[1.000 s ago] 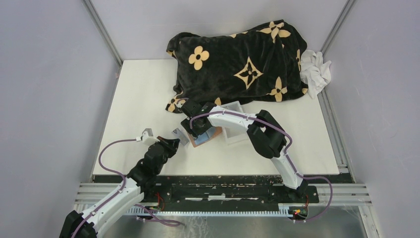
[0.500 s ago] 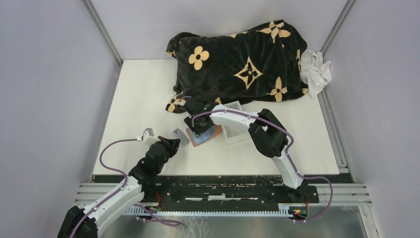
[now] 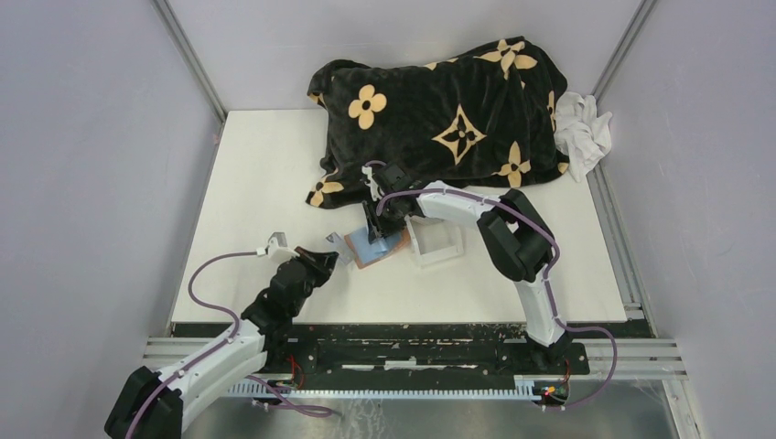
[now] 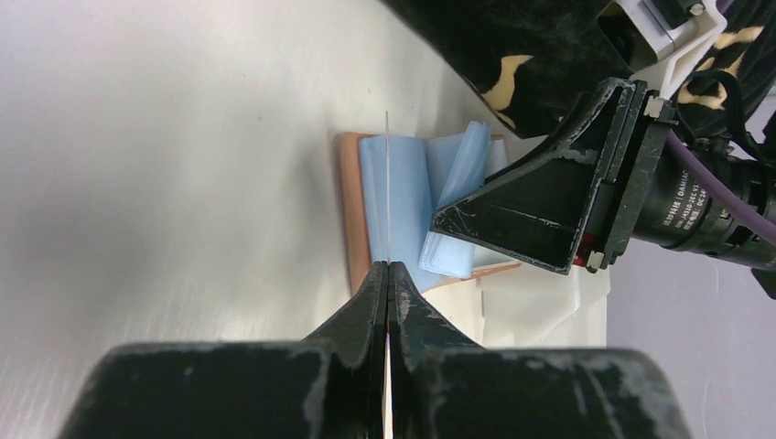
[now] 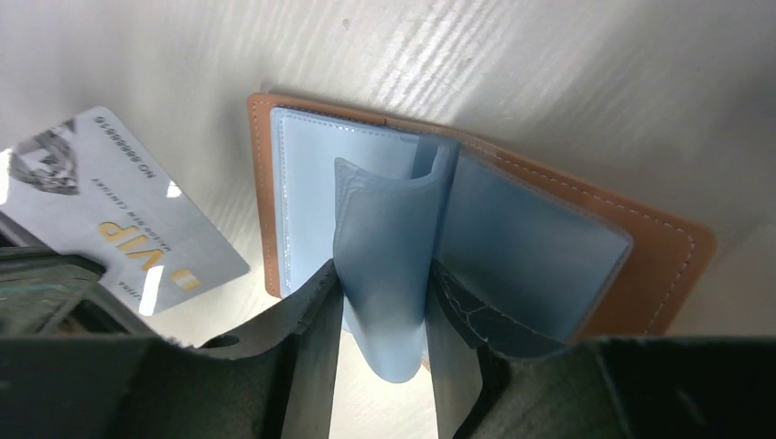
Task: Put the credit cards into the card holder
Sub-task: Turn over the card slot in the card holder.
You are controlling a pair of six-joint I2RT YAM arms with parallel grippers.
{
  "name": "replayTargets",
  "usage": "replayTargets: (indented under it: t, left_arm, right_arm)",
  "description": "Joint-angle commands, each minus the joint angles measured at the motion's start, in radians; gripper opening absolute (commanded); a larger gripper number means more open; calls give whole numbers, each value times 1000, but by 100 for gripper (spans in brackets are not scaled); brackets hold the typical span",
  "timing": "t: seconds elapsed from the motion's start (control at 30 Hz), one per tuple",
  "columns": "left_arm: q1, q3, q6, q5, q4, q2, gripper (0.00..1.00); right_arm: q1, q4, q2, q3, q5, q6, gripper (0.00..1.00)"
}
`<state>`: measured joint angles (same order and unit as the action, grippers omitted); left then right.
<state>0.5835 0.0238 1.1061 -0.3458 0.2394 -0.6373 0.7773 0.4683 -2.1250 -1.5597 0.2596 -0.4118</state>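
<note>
Holding a silver card [image 5: 119, 206] clamped in our left claw [image 4: 388, 274], we pinch the card holder's [image 5: 641, 265] blue sleeve [image 5: 384, 219] with the right claw [image 5: 384, 288]; no card looks inserted yet.

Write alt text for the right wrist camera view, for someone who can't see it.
An open tan card holder lies on a white table, with the right gripper straddling a raised pale blue sleeve at its fold. A silver card printed VIP shows at the left, just beside the holder.
</note>
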Motion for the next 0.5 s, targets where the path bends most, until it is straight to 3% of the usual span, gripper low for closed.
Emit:
replayTargets:
  t: [0.0,0.47]
  left_arm:
    - [-6,41,-6,16,80,7,3]
    - [-6,13,-9,-6,9,102,3]
  right_arm:
    - [4,-103,60,8,143,-71,42]
    - [-1,-368,46,103,325,-289,36]
